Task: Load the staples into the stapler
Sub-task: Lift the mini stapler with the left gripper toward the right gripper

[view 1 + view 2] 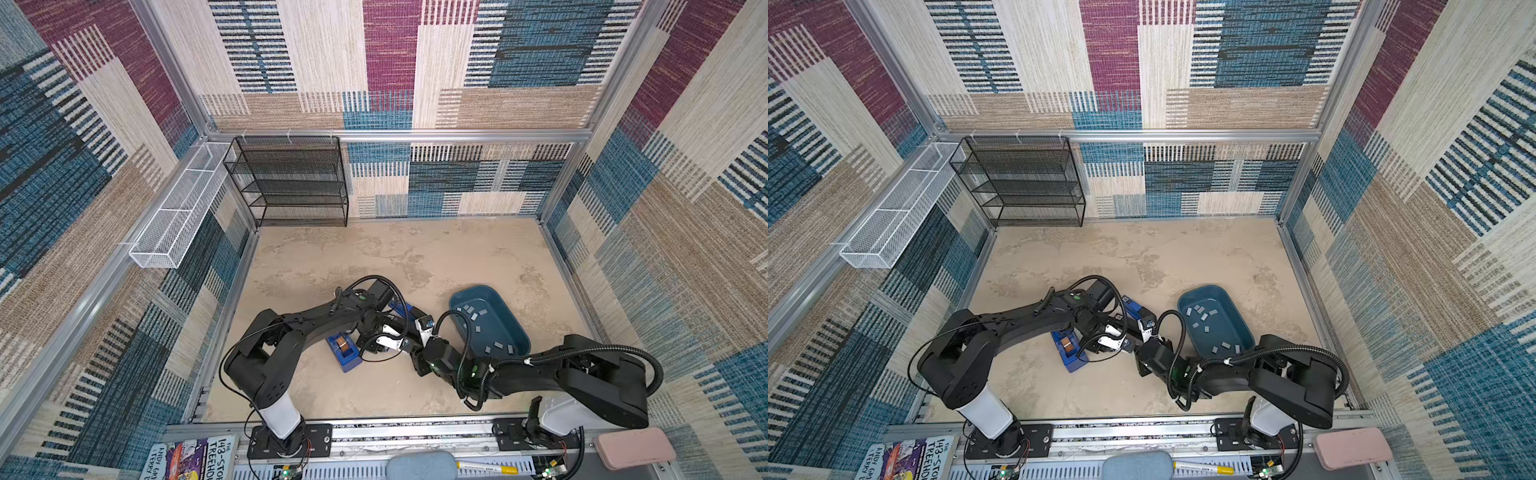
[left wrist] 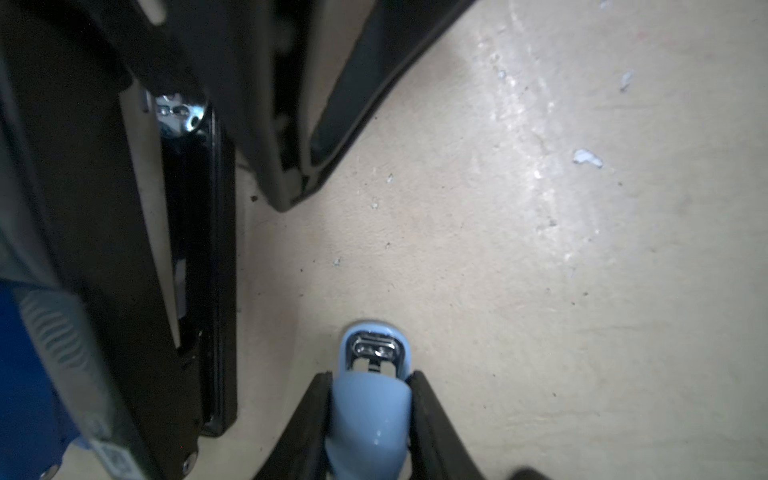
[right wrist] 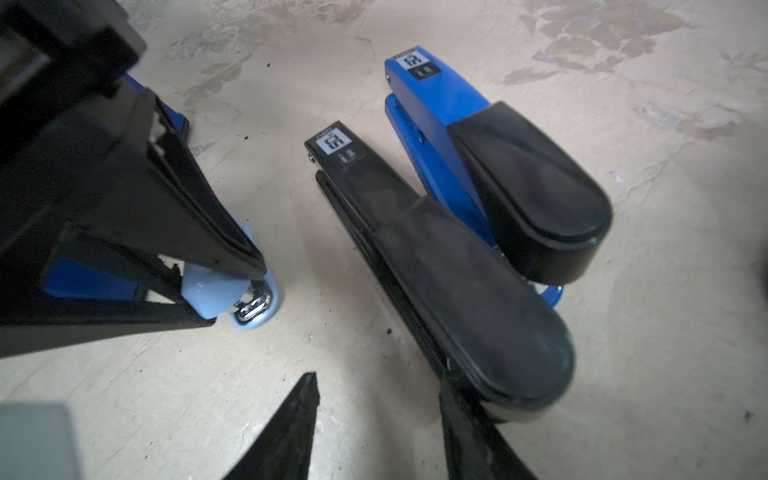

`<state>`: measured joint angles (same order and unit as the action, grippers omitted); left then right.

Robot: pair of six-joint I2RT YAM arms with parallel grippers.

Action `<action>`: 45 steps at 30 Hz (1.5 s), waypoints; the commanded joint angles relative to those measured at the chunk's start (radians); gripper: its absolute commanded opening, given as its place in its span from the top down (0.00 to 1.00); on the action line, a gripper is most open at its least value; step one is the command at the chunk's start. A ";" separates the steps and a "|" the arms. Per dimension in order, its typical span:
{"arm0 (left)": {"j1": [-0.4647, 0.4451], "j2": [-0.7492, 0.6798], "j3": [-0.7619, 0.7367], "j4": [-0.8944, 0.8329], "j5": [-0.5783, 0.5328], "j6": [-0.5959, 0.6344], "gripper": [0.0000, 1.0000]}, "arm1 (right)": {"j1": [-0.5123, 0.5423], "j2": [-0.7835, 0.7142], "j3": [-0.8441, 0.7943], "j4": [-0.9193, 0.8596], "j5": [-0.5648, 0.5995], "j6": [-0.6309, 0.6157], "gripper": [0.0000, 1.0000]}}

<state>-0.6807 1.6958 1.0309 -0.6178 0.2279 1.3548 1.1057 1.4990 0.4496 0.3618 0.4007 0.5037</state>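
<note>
beige mottled tabletop (image 1: 374, 257) | patchwork carpet walls (image 1: 324, 62) | left tool (image 2: 371, 376) clamped on pale-blue stapler (image 2: 370, 415) | right tool (image 3: 378, 380) jaws apart, nothing held

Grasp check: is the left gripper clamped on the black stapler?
No, the left gripper is shut on the light-blue stapler; the black stapler lies apart from it.

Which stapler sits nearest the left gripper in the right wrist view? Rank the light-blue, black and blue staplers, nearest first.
1. light-blue stapler: clamped in the left gripper itself.
2. black stapler: lying alongside, between the other two.
3. blue stapler: on the black one's far side, farthest.
</note>
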 commanded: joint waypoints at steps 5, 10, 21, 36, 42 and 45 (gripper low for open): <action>-0.003 0.006 0.017 -0.026 0.025 -0.008 0.89 | -0.001 -0.025 -0.015 0.077 -0.010 0.035 0.49; 0.001 -0.072 0.043 -0.026 0.054 -0.040 1.00 | 0.000 -0.113 -0.041 0.068 -0.044 0.090 0.48; 0.012 -0.398 -0.018 0.218 0.279 -0.169 1.00 | -0.073 -0.508 -0.090 0.026 -0.195 0.210 0.42; 0.012 -0.527 -0.060 0.298 0.458 -0.212 1.00 | -0.173 -0.520 -0.023 0.114 -0.516 0.224 0.45; 0.012 -0.529 -0.057 0.294 0.460 -0.211 1.00 | -0.175 -0.526 -0.023 0.086 -0.475 0.212 0.55; 0.012 -0.528 -0.057 0.293 0.473 -0.212 1.00 | -0.175 -0.504 -0.003 0.086 -0.492 0.202 0.66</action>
<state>-0.6670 1.1706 0.9703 -0.3447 0.6357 1.1549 0.9302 0.9794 0.4259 0.4206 -0.0685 0.7200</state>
